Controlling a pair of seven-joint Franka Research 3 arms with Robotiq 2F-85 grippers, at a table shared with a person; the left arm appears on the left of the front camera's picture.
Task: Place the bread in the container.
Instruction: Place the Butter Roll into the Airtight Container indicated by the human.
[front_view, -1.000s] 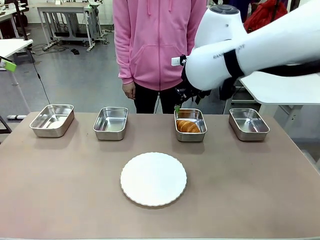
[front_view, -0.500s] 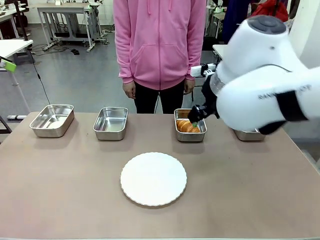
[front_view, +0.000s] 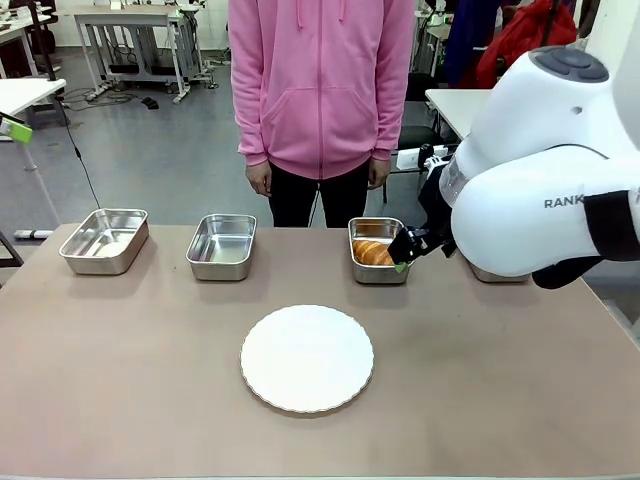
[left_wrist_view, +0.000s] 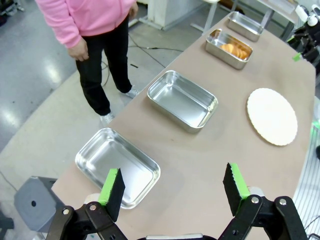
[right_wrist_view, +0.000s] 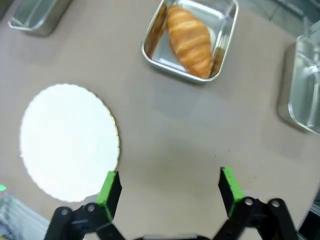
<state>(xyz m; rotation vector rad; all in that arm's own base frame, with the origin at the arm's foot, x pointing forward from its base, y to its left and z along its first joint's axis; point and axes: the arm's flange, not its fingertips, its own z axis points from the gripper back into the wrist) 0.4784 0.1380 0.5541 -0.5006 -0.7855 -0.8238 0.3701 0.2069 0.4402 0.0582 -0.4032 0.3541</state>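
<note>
The croissant (right_wrist_view: 190, 41) lay inside the stainless-steel pan (right_wrist_view: 227, 37), third from the robot's left in the row of four. The right gripper (right_wrist_view: 169, 184) hovered above bare table with its jaws spread and empty, near the white scalloped plate (right_wrist_view: 65, 140). The left gripper (left_wrist_view: 172, 187) was likewise spread wide, holding nothing.

A glossy grey floor (front_view: 150, 150) stretches back to metal-framed white worktables (front_view: 125, 20).
</note>
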